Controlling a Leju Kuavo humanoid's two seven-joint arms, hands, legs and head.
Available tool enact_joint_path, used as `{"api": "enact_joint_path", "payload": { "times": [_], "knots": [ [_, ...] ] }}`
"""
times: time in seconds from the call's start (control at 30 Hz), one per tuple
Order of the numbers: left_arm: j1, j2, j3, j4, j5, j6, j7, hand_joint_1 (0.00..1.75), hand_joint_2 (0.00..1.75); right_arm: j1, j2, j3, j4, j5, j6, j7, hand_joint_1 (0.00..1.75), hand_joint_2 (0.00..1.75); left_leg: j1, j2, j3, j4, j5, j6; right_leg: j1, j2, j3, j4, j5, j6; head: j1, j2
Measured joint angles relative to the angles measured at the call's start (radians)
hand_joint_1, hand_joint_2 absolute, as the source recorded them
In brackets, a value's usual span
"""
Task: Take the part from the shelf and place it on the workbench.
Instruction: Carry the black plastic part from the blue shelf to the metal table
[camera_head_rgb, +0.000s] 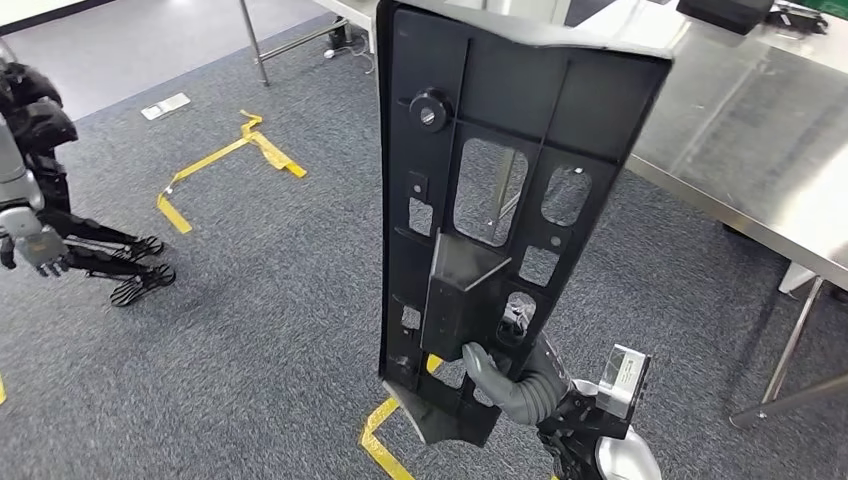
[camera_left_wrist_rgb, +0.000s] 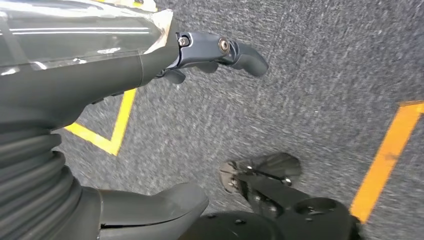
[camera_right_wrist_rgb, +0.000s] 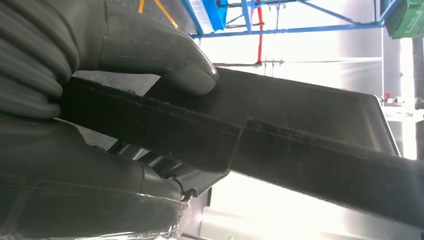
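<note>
The long black moulded plastic panel with cut-out windows and a round boss (camera_head_rgb: 500, 200) stands nearly upright in the head view, its long axis running from the robot's right hand (camera_head_rgb: 500, 375) at its lower end up and slightly right to a top edge that overlaps the near edge of the brushed stainless-steel surface (camera_head_rgb: 760, 170); so the part is off the shelf and in the air over the grey carpet floor (camera_head_rgb: 280, 290), not yet on that surface; the surface lies ahead and to the right of the panel, on the right arm's side, and I judge the coming move turns on carrying the panel rightward and forward and tipping its long axis down flat onto the steel.

The right hand is clenched around the panel's lower part; in the right wrist view the thick grey thumb (camera_right_wrist_rgb: 165, 55) presses on one face of the black edge (camera_right_wrist_rgb: 280, 145) while the palm backs the other, the panel running away from the hand towards bright background.

The left hand (camera_head_rgb: 35, 245) hangs low and well apart from the panel, out of the head view; the left wrist view shows its fingers (camera_left_wrist_rgb: 220, 50) spread over carpet and yellow floor tape (camera_left_wrist_rgb: 385, 155), grasping nothing.
</note>
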Motion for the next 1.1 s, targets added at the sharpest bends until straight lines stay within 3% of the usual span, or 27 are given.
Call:
{"api": "enact_joint_path", "payload": {
  "times": [0.03, 0.1, 0.17, 0.23, 0.27, 0.3, 0.37, 0.43, 0.47, 0.5, 0.53, 0.6, 0.67, 0.73, 0.77, 0.8, 0.83, 0.9, 0.97, 1.03, 1.1],
  "knots": [
    [-0.001, 0.0, 0.0, 0.0, 0.0, 0.001, -0.001, 0.0, 1.75, 0.001, -0.001, 0.0, 0.0, 0.0, 0.0, -0.001, 1.75, 1.75, -0.002, 0.015, 0.003, -0.003, 0.003, 0.009, -0.002, 0.001, -0.005, 0.0, 0.002, 0.006, 0.0, 0.0],
    [-0.002, 0.0, 0.0, 0.0, 0.001, 0.003, -0.003, 0.0, 1.75, 0.001, -0.003, 0.0, 0.0, -0.001, 0.0, -0.002, 1.75, 1.75, -0.004, 0.042, 0.008, -0.01, 0.01, 0.025, 0.002, -0.043, -0.032, 0.042, -0.017, 0.009, 0.004, 0.0],
    [-0.001, 0.0, 0.0, 0.0, 0.001, 0.004, -0.005, 0.0, 1.75, 0.001, -0.003, 0.0, 0.0, 0.0, -0.002, -0.003, 1.75, 1.75, -0.009, 0.07, 0.007, -0.012, 0.012, 0.035, 0.006, -0.101, -0.091, 0.164, -0.071, 0.002, 0.008, 0.0],
    [0.0, 0.001, 0.0, 0.0, 0.001, 0.003, -0.005, 0.0, 1.75, 0.004, -0.004, 0.0, 0.001, 0.001, -0.004, -0.004, 1.75, 1.75, -0.015, 0.1, 0.006, -0.012, 0.01, 0.038, 0.006, -0.116, -0.146, 0.279, -0.11, 0.0, 0.01, 0.0],
    [0.0, 0.001, 0.0, 0.0, 0.001, 0.003, -0.005, 0.0, 1.75, 0.005, -0.005, 0.0, 0.002, 0.001, -0.004, -0.004, 1.75, 1.75, -0.017, 0.114, 0.007, -0.012, 0.009, 0.039, 0.006, -0.118, -0.148, 0.289, -0.11, 0.004, 0.01, 0.0],
    [-0.001, 0.001, 0.0, 0.0, 0.001, 0.003, -0.005, 0.0, 1.75, 0.006, -0.005, 0.0, 0.002, 0.001, -0.005, -0.004, 1.75, 1.75, -0.017, 0.127, 0.008, -0.012, 0.008, 0.039, 0.006, -0.121, -0.129, 0.256, -0.096, 0.009, 0.01, 0.0],
    [-0.001, 0.0, 0.0, 0.0, 0.001, 0.003, -0.005, 0.0, 1.75, 0.006, -0.006, 0.0, 0.002, 0.002, -0.007, -0.004, 1.75, 1.75, -0.019, 0.149, 0.013, -0.011, 0.004, 0.037, 0.011, -0.153, -0.049, 0.113, -0.05, 0.014, 0.01, 0.0],
    [-0.002, 0.0, 0.0, 0.0, 0.001, 0.003, -0.006, 0.0, 1.75, 0.006, -0.006, 0.0, 0.001, 0.004, -0.009, -0.004, 1.75, 1.75, -0.024, 0.166, 0.017, -0.011, -0.002, 0.029, 0.022, -0.185, 0.008, 0.013, -0.024, 0.006, 0.01, 0.0],
    [-0.002, 0.0, 0.0, 0.0, 0.001, 0.003, -0.006, 0.0, 1.75, 0.006, -0.006, 0.0, 0.001, 0.005, -0.01, -0.003, 1.75, 1.75, -0.026, 0.174, 0.02, -0.012, -0.004, 0.024, 0.027, -0.188, 0.015, 0.001, -0.022, -0.001, 0.01, 0.0],
    [-0.002, 0.0, 0.0, 0.0, 0.001, 0.003, -0.007, 0.0, 1.75, 0.007, -0.006, 0.0, 0.0, 0.005, -0.011, -0.003, 1.75, 1.75, -0.027, 0.184, 0.024, -0.014, -0.006, 0.02, 0.029, -0.176, 0.016, 0.0, -0.019, -0.006, 0.009, 0.0],
    [-0.004, 0.0, 0.0, 0.0, 0.001, 0.003, -0.008, 0.0, 1.75, 0.007, -0.006, 0.0, 0.0, 0.005, -0.012, -0.003, 1.75, 1.75, -0.025, 0.19, 0.025, -0.015, -0.009, 0.016, 0.022, -0.164, 0.017, -0.003, -0.016, -0.012, 0.009, 0.0],
    [-0.007, -0.001, 0.0, 0.0, 0.001, 0.004, -0.01, 0.0, 1.75, 0.007, -0.006, 0.0, -0.002, 0.005, -0.015, -0.003, 1.75, 1.75, -0.021, 0.16, 0.016, 0.016, -0.034, 0.007, 0.01, -0.143, 0.023, -0.011, -0.012, -0.026, 0.006, 0.0],
    [-0.006, -0.001, 0.0, 0.0, 0.0, 0.005, -0.012, 0.0, 1.75, 0.007, -0.004, -0.001, -0.003, 0.006, -0.016, -0.003, 1.75, 1.75, -0.017, 0.104, -0.033, 0.121, -0.091, 0.001, 0.004, -0.124, 0.026, -0.013, -0.011, -0.038, 0.001, 0.0],
    [-0.003, -0.002, 0.0, 0.0, -0.001, 0.007, -0.011, 0.0, 1.75, 0.009, -0.003, 0.0, -0.003, 0.008, -0.017, -0.001, 1.75, 1.75, -0.016, 0.081, -0.096, 0.239, -0.134, -0.004, 0.004, -0.101, 0.027, -0.013, -0.011, -0.042, -0.001, 0.0],
    [-0.002, -0.002, 0.0, 0.0, -0.001, 0.008, -0.011, 0.0, 1.75, 0.011, -0.003, 0.0, -0.003, 0.008, -0.018, -0.001, 1.75, 1.75, -0.015, 0.078, -0.111, 0.261, -0.13, -0.006, 0.004, -0.087, 0.027, -0.012, -0.012, -0.042, -0.001, 0.0],
    [-0.001, -0.001, 0.0, 0.0, -0.001, 0.01, -0.011, 0.0, 1.75, 0.012, -0.003, 0.0, -0.003, 0.009, -0.018, 0.0, 1.75, 1.75, -0.012, 0.076, -0.108, 0.243, -0.106, -0.008, 0.004, -0.074, 0.028, -0.011, -0.012, -0.042, -0.001, 0.0],
    [-0.001, -0.001, 0.0, 0.0, -0.001, 0.012, -0.011, 0.0, 1.75, 0.013, -0.003, 0.0, -0.003, 0.009, -0.019, 0.001, 1.75, 1.75, -0.008, 0.07, -0.086, 0.19, -0.067, -0.01, 0.002, -0.061, 0.03, -0.01, -0.012, -0.041, -0.001, 0.0],
    [-0.001, 0.0, 0.0, 0.0, -0.001, 0.015, -0.011, 0.0, 1.75, 0.012, -0.003, 0.0, -0.004, 0.01, -0.019, 0.002, 1.75, 1.75, 0.004, 0.029, -0.031, 0.063, -0.009, -0.015, 0.003, -0.037, 0.027, -0.001, -0.015, -0.033, -0.001, 0.0],
    [-0.002, -0.001, 0.0, 0.001, -0.001, 0.015, -0.01, 0.0, 1.75, 0.012, -0.002, 0.0, -0.005, 0.011, -0.019, 0.003, 1.75, 1.75, 0.006, -0.002, -0.006, 0.004, 0.002, -0.011, 0.006, -0.016, 0.015, 0.004, -0.013, -0.018, 0.0, 0.0],
    [-0.003, -0.003, 0.0, 0.001, -0.001, 0.016, -0.01, 0.0, 1.75, 0.014, -0.002, 0.0, -0.007, 0.013, -0.019, 0.004, 1.75, 1.75, 0.0, 0.015, -0.001, -0.002, 0.004, 0.004, 0.004, 0.005, 0.004, 0.001, -0.007, -0.003, 0.0, 0.0],
    [-0.004, -0.003, -0.001, 0.0, -0.001, 0.016, -0.01, 0.0, 1.75, 0.016, -0.002, 0.0, -0.01, 0.015, -0.02, 0.004, 1.75, 1.75, -0.001, 0.04, 0.006, -0.009, 0.011, 0.019, 0.005, -0.024, -0.016, 0.026, -0.016, 0.004, 0.002, 0.0]
  ]
}}
